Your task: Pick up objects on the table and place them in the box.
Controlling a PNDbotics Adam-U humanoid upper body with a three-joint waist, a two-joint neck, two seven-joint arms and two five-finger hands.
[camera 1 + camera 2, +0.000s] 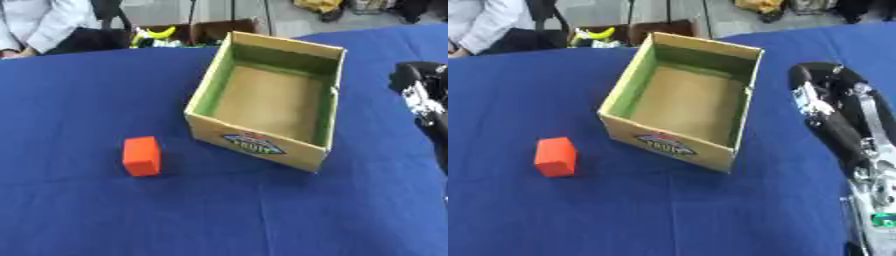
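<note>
- Orange block [141, 156] sits alone on the blue worktop [79, 100], toward its left side, apart from the box.
- Cardboard box [262, 142] stands open mid-worktop.
- Right hand [820, 82] hovers by the right edge, beside the box; its fingers can't be made out.

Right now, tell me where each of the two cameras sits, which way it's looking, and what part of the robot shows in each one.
Left eye view: in the robot's head, looking down at the blue table; only a black part of the right arm shows at the right edge.
Right eye view: beside it in the head, facing the same way; much more of the right arm shows, though its hand cannot be made out.
Shared: the open cardboard box and the orange block to its left. The left hand shows in neither.
</note>
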